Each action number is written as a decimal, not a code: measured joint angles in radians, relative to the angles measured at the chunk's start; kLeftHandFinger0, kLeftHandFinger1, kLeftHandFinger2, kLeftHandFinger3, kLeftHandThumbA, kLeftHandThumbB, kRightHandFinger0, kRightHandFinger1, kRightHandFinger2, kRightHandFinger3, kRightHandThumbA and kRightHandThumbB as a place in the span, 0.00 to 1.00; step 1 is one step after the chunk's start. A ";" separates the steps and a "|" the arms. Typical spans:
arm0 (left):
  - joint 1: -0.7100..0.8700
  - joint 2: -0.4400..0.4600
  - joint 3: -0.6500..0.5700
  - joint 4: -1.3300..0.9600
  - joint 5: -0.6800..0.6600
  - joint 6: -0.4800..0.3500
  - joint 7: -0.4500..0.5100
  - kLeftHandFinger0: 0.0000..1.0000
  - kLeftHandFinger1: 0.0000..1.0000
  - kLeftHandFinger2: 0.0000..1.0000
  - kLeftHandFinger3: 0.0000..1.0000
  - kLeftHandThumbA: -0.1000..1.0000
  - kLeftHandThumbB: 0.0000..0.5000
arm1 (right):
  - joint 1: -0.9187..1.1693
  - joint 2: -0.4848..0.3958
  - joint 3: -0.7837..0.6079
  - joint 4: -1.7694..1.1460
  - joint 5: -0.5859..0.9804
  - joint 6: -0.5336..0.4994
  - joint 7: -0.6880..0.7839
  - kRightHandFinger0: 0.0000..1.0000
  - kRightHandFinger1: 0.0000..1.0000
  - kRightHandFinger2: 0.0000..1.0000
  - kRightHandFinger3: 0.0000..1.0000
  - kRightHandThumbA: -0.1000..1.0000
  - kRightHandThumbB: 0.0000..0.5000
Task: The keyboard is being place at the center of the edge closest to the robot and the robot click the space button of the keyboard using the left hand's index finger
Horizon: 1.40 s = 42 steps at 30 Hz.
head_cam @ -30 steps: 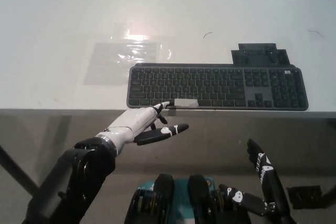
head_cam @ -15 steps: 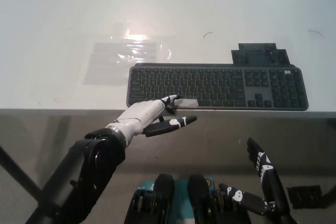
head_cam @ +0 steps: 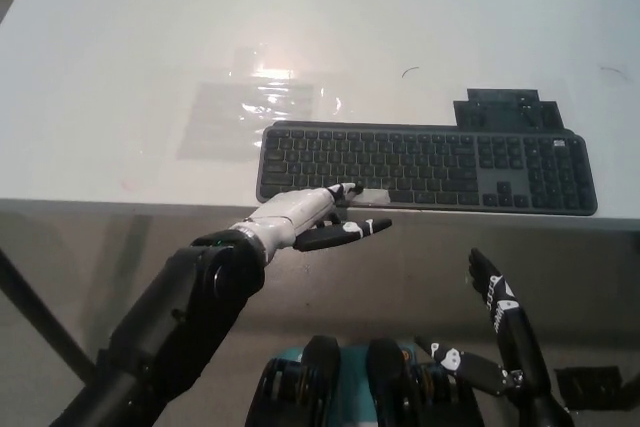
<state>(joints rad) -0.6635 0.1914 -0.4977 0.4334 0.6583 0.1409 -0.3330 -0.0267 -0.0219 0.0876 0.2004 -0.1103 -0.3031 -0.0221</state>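
A dark grey keyboard (head_cam: 430, 167) lies along the near edge of the white table (head_cam: 150, 67), right of centre. Its space bar (head_cam: 368, 195) is covered with a pale strip. My white left hand (head_cam: 305, 215) reaches in from the lower left with fingers extended, and its upper fingertip (head_cam: 350, 188) rests at the left end of the space bar. My black right hand (head_cam: 500, 337) hangs below the table edge at the lower right, fingers spread, holding nothing.
A clear plastic sheet (head_cam: 255, 112) lies on the table behind the keyboard's left end. A dark flat piece (head_cam: 505, 107) sits against the keyboard's back right. A small dark mark (head_cam: 410, 71) shows further back.
My left hand moved forward and right, bringing its fingertip onto the space bar's left end. The whole picture shifted slightly, so the camera moved. The right hand stayed put.
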 measured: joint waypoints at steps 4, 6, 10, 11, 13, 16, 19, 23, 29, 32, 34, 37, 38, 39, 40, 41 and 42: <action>0.000 -0.002 -0.012 0.017 0.000 -0.017 0.033 0.17 0.32 0.36 1.00 1.00 0.92 | -0.004 -0.008 0.000 0.000 0.000 0.000 0.000 1.00 1.00 1.00 1.00 1.00 0.60; 0.000 -0.006 -0.017 0.027 0.000 -0.022 0.053 0.39 0.39 0.38 1.00 1.00 0.90 | -0.008 -0.011 0.000 0.000 0.000 0.000 0.000 1.00 1.00 1.00 1.00 1.00 0.61; 0.003 -0.009 -0.030 0.028 0.001 -0.030 0.085 0.29 0.28 0.28 1.00 1.00 0.85 | -0.011 -0.011 0.000 0.000 -0.001 0.001 0.000 1.00 1.00 1.00 1.00 1.00 0.60; 0.009 -0.007 -0.033 0.023 0.001 -0.030 0.091 0.17 0.17 0.18 1.00 1.00 0.86 | -0.012 -0.011 0.001 0.000 -0.001 0.001 0.000 1.00 1.00 1.00 1.00 1.00 0.60; 0.028 -0.001 -0.034 -0.008 0.004 -0.028 0.097 0.00 0.08 0.10 1.00 1.00 0.90 | -0.015 -0.010 0.002 0.000 -0.001 0.001 0.000 1.00 1.00 1.00 1.00 1.00 0.60; 0.093 0.023 -0.023 -0.135 0.002 -0.020 0.100 0.00 0.28 0.20 1.00 1.00 0.92 | -0.017 -0.011 0.002 0.000 -0.001 0.001 0.000 1.00 1.00 1.00 1.00 1.00 0.62; 0.169 0.032 -0.020 -0.260 -0.009 -0.018 0.087 0.00 0.23 0.25 1.00 1.00 0.94 | -0.015 -0.017 0.001 0.003 -0.001 0.002 0.000 1.00 1.00 1.00 1.00 1.00 0.61; 0.250 0.030 -0.003 -0.408 -0.047 -0.014 0.069 0.00 0.08 0.34 1.00 1.00 0.92 | -0.016 -0.018 0.001 0.010 -0.001 0.002 0.000 1.00 1.00 1.00 1.00 1.00 0.58; 0.339 0.030 0.044 -0.631 -0.149 0.000 0.058 0.00 0.01 0.21 1.00 1.00 0.97 | -0.012 -0.018 0.001 0.019 -0.001 0.002 0.000 1.00 1.00 1.00 1.00 1.00 0.59; 0.380 0.035 0.071 -0.731 -0.210 0.007 0.058 0.00 0.03 0.25 1.00 1.00 1.00 | -0.006 -0.018 0.001 0.020 -0.001 0.002 0.000 1.00 1.00 1.00 1.00 1.00 0.61; 0.406 0.040 0.083 -0.786 -0.248 0.010 0.058 0.00 0.14 0.38 1.00 1.00 1.00 | -0.002 -0.018 0.001 0.020 -0.001 0.002 0.000 1.00 1.00 1.00 1.00 1.00 0.59; 0.444 0.055 0.100 -0.852 -0.306 0.010 0.058 0.00 0.04 0.24 1.00 1.00 1.00 | 0.000 -0.018 0.002 0.024 -0.001 0.002 0.000 1.00 1.00 1.00 1.00 1.00 0.57; 0.459 0.065 0.110 -0.871 -0.330 0.010 0.058 0.00 0.00 0.20 1.00 1.00 1.00 | 0.000 -0.018 0.002 0.024 -0.001 0.002 0.000 1.00 1.00 1.00 1.00 1.00 0.57; 0.468 0.071 0.116 -0.885 -0.349 0.010 0.058 0.00 0.00 0.09 1.00 1.00 1.00 | 0.000 -0.018 0.002 0.025 -0.001 0.002 0.000 1.00 1.00 1.00 1.00 1.00 0.57; 0.483 0.078 0.124 -0.903 -0.372 0.012 0.058 0.01 0.00 0.00 1.00 1.00 0.94 | 0.000 -0.018 0.002 0.026 -0.001 0.002 0.000 1.00 1.00 1.00 1.00 1.00 0.57; 0.499 0.085 0.132 -0.921 -0.390 0.014 0.058 0.03 0.00 0.02 1.00 1.00 0.93 | 0.000 -0.018 0.002 0.026 -0.001 0.002 0.000 1.00 1.00 1.00 1.00 1.00 0.56; 0.515 0.093 0.141 -0.942 -0.414 0.015 0.058 0.11 0.06 0.10 1.00 1.00 0.91 | 0.001 -0.018 0.002 0.027 -0.001 0.002 0.000 1.00 1.00 1.00 1.00 1.00 0.55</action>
<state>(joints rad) -0.1488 0.2842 -0.3567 -0.5085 0.2444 0.1556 -0.2749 -0.0261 -0.0398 0.0893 0.2272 -0.1114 -0.3007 -0.0219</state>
